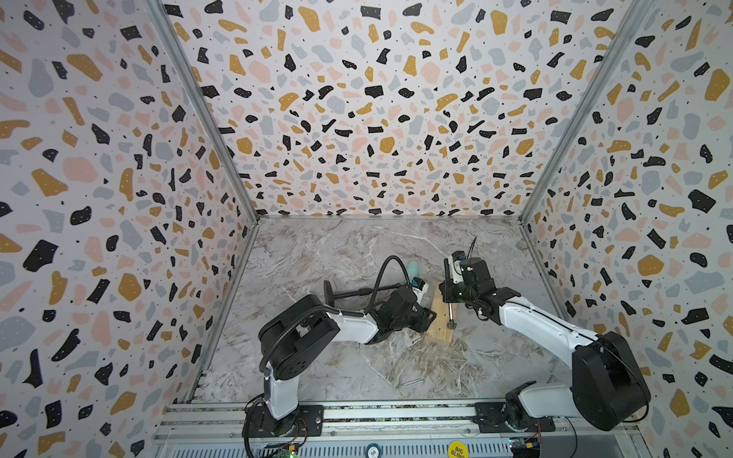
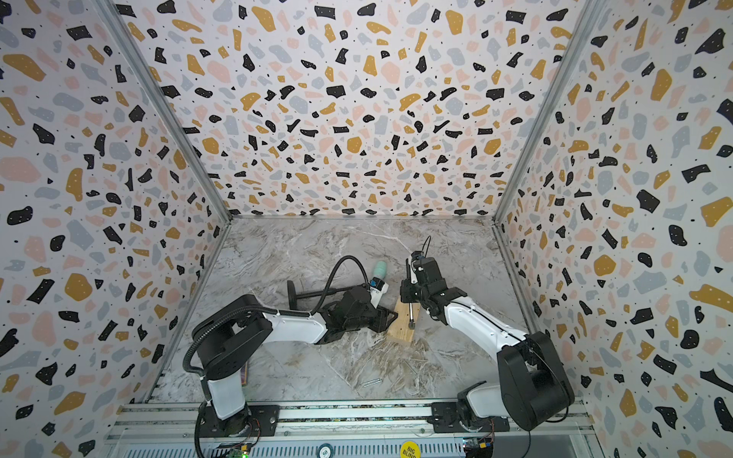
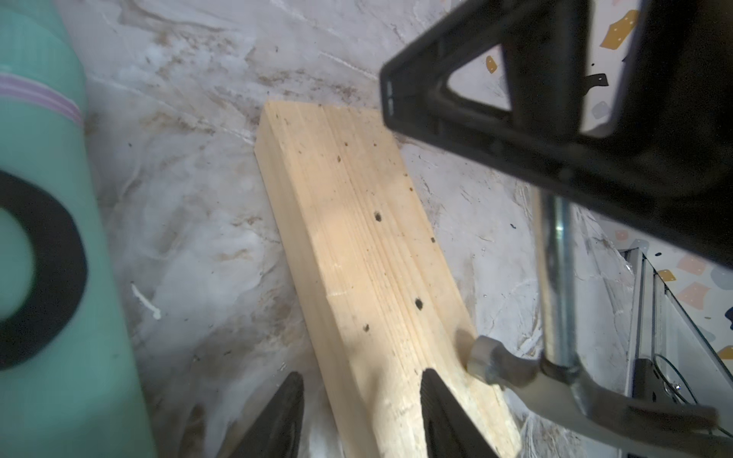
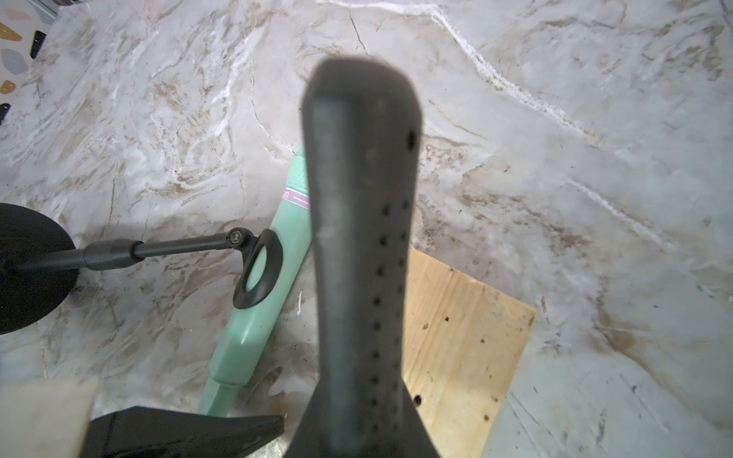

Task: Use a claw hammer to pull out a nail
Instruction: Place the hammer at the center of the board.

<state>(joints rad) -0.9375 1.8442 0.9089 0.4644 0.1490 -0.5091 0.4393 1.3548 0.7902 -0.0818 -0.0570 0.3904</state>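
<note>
**Terrazzo walls around a marbled floor**

We take the marble-patterned floor [image 1: 357, 246] as our mark: grey-white, with brown veins. Behind it rises the back wall [image 1: 377, 99], printed with terrazzo chips of black, ochre, pink and grey on white. A side wall [image 1: 79, 178] in the same print stands at each flank of the floor. Silvery metal posts [image 1: 202, 115] climb from the floor's far corners, where the walls meet. Along the floor's near edge lies an aluminium rail [image 1: 396, 412]. Just past the rail is a slotted strip [image 1: 337, 452] with a yellow sticker [image 1: 457, 450], its cut-off lettering perhaps "BIG BLIND". The light is soft and even.
</note>
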